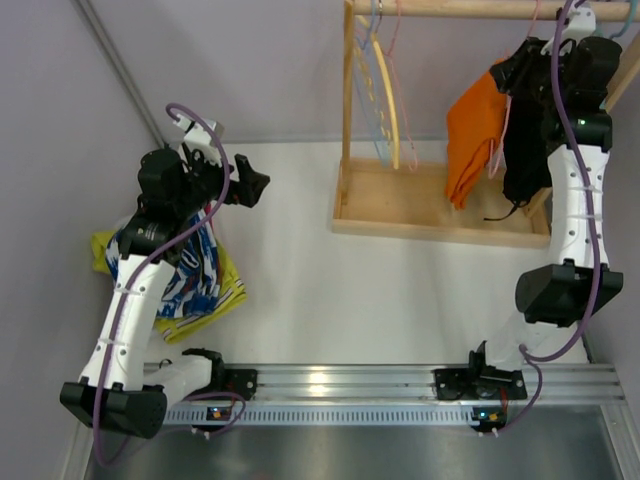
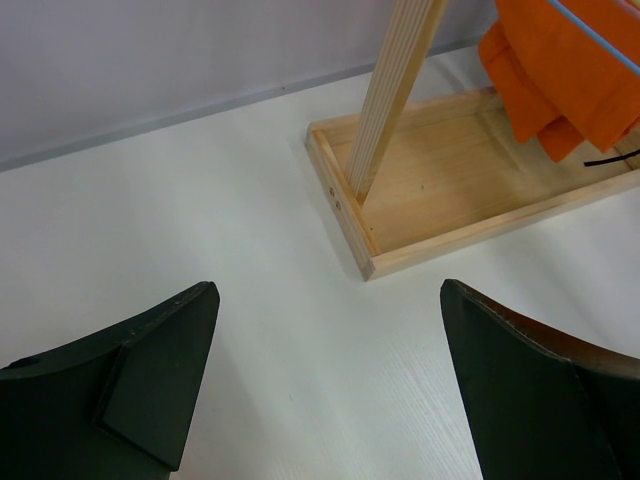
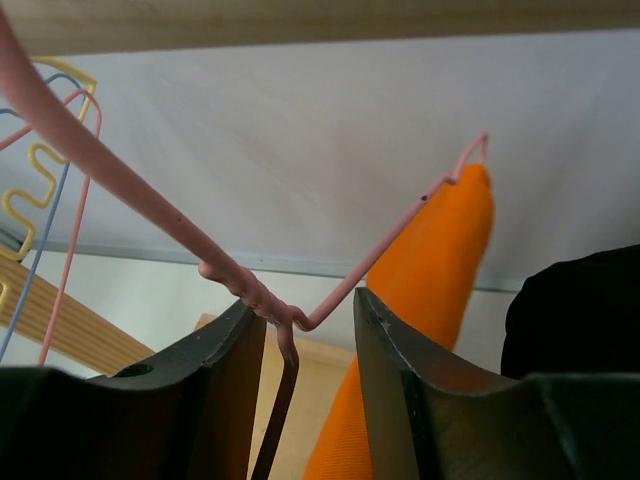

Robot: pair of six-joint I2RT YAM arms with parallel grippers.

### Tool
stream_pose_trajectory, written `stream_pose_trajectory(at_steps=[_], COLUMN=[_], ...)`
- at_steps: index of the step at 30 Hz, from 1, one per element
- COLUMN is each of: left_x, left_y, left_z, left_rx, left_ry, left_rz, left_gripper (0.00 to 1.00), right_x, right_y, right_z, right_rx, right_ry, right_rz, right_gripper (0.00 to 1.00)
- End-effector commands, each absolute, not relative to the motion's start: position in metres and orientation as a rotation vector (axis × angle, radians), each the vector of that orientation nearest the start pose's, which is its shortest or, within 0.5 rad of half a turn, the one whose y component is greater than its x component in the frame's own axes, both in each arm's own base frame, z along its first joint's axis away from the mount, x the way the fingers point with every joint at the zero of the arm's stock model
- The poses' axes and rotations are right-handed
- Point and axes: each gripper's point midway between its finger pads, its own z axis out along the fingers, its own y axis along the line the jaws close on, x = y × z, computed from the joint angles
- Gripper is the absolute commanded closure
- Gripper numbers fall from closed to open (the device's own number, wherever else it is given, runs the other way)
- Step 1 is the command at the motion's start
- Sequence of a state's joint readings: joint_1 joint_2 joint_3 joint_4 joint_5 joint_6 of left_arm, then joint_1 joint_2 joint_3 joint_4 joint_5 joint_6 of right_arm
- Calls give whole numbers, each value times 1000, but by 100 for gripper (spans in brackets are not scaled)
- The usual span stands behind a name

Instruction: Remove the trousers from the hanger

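- The right tool (image 3: 308, 310) is up at the wooden rack (image 1: 420, 205) in the far right corner of the worktop (image 1: 400, 300). Its jaws stand partly open either side of the twisted neck of the pink hanger (image 3: 130, 195), clamping it.
- The orange trousers (image 1: 472, 135) hang from that hanger. If the tool has closed off-centre, the thin wire could slip sideways out of the pads.
- Lifting the hanger could snag the black garment (image 1: 522, 150) just beside it and drag that along too.
- A hard tug might tip the wooden rack.
- The left tool (image 2: 328, 290) is wide open and empty near the left edge, well apart from the trousers. With nothing pulling the cloth, the hanger would likely just swing.
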State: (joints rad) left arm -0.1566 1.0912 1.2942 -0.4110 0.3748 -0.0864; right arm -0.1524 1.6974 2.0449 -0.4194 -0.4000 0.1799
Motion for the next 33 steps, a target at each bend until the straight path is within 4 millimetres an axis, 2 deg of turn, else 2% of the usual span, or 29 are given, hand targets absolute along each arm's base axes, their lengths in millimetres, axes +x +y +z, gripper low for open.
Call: stream_pose_trajectory(at_steps=[1, 4, 12, 17, 28, 33], left_x=[336, 337, 335, 335, 334, 332], left_y=[-123, -123, -126, -129, -130, -131], left_z=[393, 394, 405, 406, 410, 414], left_rx=[326, 326, 334, 333, 337, 340], left_ry=[1681, 1681, 1656, 1656, 1642, 1616], left_rz=[-509, -509, -506, -516, -507, -506], left_gripper=[1, 1, 1, 1, 1, 1], right_x=[498, 494, 458, 439, 418, 410], right_y=[0, 4, 15, 25, 43, 48], right_z=[491, 501, 564, 594, 629, 640], right_rx=[-60, -63, -50, -70, -100, -125], right_ry=[1554, 1540, 1375, 1305, 1199, 1156], right_rz=[308, 326, 378, 432, 561, 568], right_gripper=[85, 100, 100, 100, 100, 100])
